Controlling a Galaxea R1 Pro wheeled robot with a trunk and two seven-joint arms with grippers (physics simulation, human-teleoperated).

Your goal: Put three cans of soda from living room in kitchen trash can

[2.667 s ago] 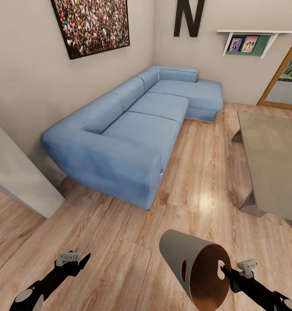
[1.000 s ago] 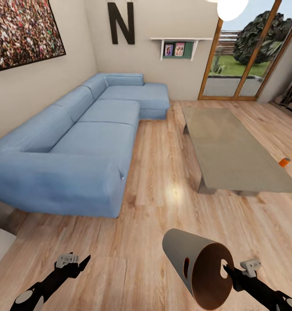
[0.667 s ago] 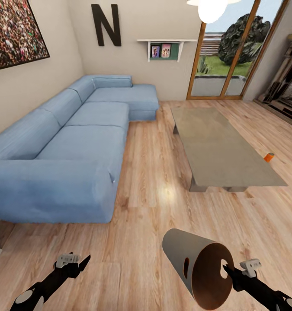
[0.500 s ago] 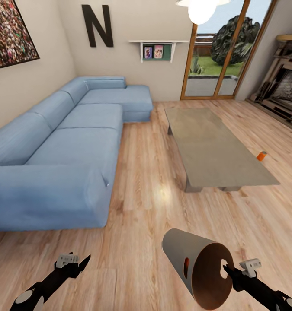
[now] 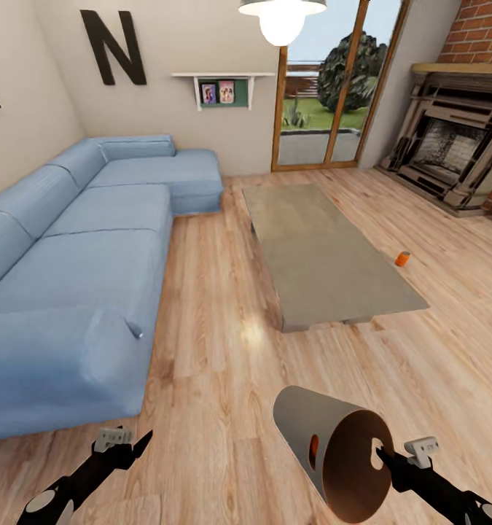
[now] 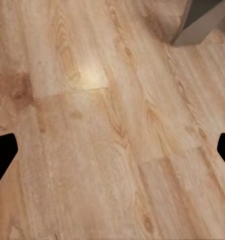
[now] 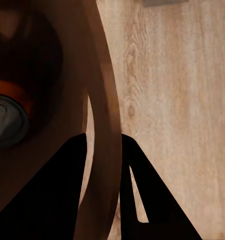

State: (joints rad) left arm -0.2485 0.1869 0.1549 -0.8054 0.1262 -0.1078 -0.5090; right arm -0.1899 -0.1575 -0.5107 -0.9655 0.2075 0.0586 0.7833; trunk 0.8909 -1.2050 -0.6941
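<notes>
small bright orange cylindrical soda can (image 5: pixel 402 258): upright on the light wood-plank floor (image 5: pixel 224 364), just beside the far long edge of the low grey glass-topped table (image 5: pixel 326 255), well apart from both arms, between table and brick fireplace (image 5: pixel 457 146). probably light, thin-walled and easy to dent, smooth and somewhat slippery; best taken around the middle of the round side with moderate squeeze, approaching level or from above. pale grey tapered trash bin with coppery brown inside (image 5: pixel 333 452): carried tilted, mouth towards the camera, right gripper (image 5: pixel 383 458) clamped on the rim (image 7: pixel 100 150), one finger inside, one outside. rigid, light, awkward when held by a single edge; likely to swing, so slow turns advisable. another orange can (image 7: pixel 10 112) lying inside at the bottom, free to roll or spill if tipped further. left gripper (image 5: pixel 133 441) holding nothing, fingers spread wide above bare planks, free for the pick. blue corner sofa (image 5: pixel 78 248) along the left wall.
</notes>
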